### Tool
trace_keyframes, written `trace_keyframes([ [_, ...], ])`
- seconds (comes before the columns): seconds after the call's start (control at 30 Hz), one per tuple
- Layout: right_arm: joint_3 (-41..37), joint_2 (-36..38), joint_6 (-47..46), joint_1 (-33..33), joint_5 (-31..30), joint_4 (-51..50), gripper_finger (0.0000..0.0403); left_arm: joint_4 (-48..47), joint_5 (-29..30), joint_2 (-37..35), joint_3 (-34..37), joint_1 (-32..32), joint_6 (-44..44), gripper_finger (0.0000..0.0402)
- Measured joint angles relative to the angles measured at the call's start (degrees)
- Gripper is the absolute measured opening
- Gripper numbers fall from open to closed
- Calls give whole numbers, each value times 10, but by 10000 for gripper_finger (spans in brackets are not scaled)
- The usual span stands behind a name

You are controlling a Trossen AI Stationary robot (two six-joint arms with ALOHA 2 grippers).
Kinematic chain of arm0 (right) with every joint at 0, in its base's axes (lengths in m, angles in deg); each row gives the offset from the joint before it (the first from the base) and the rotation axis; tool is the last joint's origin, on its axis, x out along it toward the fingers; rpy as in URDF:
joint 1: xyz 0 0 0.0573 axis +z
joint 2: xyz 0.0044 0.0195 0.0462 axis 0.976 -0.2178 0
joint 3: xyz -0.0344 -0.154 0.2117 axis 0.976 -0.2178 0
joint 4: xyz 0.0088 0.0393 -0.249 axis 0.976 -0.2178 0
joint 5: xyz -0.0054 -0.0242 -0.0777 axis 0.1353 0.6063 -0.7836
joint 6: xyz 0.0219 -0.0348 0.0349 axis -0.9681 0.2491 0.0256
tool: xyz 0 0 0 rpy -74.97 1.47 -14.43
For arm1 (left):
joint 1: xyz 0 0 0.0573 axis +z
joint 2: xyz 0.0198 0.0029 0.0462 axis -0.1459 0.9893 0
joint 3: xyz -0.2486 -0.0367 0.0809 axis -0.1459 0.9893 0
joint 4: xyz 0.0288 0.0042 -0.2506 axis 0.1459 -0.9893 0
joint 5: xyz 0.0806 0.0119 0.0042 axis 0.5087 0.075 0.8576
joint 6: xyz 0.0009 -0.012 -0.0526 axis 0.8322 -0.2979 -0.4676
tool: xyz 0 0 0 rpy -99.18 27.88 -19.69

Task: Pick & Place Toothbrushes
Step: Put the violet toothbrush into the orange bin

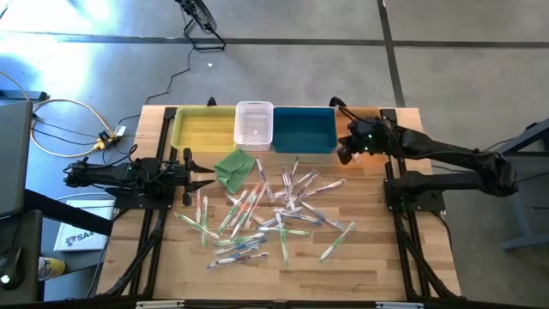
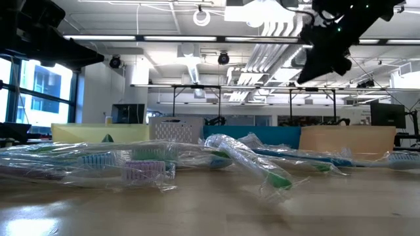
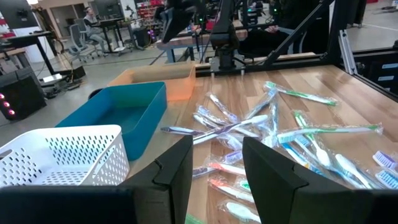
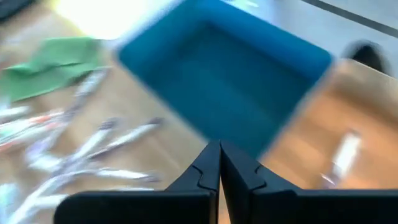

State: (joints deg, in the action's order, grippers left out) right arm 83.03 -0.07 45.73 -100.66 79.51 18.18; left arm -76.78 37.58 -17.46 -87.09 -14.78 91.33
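— Fingers of the right gripper (image 4: 219,163) pressed together, nothing between them; hanging above the table just past the right end of the blue bin (image 1: 304,129), over an orange-tan tray (image 4: 323,149).

— And in that tray?

— One pale wrapped item (image 4: 339,158), too blurred to name.

— Left gripper (image 3: 216,163)?

— Fingers apart, empty, well above the table near its left side, well left of the blue bin, pointing across toward the pile.

— Toothbrushes (image 1: 266,215)?

— Scattered in clear wrappers on the wooden table (image 1: 377,257), in front of the blue bin, reaching toward the near edge; green, pink and blue-white handles mixed, many crossing each other. None seen inside the blue bin.

— Beside the bin?

— White mesh basket (image 1: 254,123) touching its left end, then a yellow bin (image 1: 204,129) farther left. Folded green cloth (image 1: 235,166) in front of the basket, at the pile's left edge.
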Motion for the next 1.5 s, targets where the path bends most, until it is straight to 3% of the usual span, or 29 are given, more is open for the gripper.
trace_keyframes([
  [0.17,0,0,78,33,64,39,3,0,0,0,0,0,0,136],
  [0.57,0,-1,222,68,144,38,2,0,3,0,0,0,0,136],
  [0.77,0,-2,223,67,140,38,2,0,3,0,0,0,0,136],
  [0.97,0,-4,220,67,91,36,4,0,3,0,0,0,0,136],
  [1.07,0,-5,226,68,96,35,23,0,3,0,0,0,0,136],
  [1.33,-5,-5,288,67,129,25,128,0,2,0,0,0,0,136],
  [1.5,-5,-20,288,70,144,-2,156,0,2,0,0,0,0,136],
])
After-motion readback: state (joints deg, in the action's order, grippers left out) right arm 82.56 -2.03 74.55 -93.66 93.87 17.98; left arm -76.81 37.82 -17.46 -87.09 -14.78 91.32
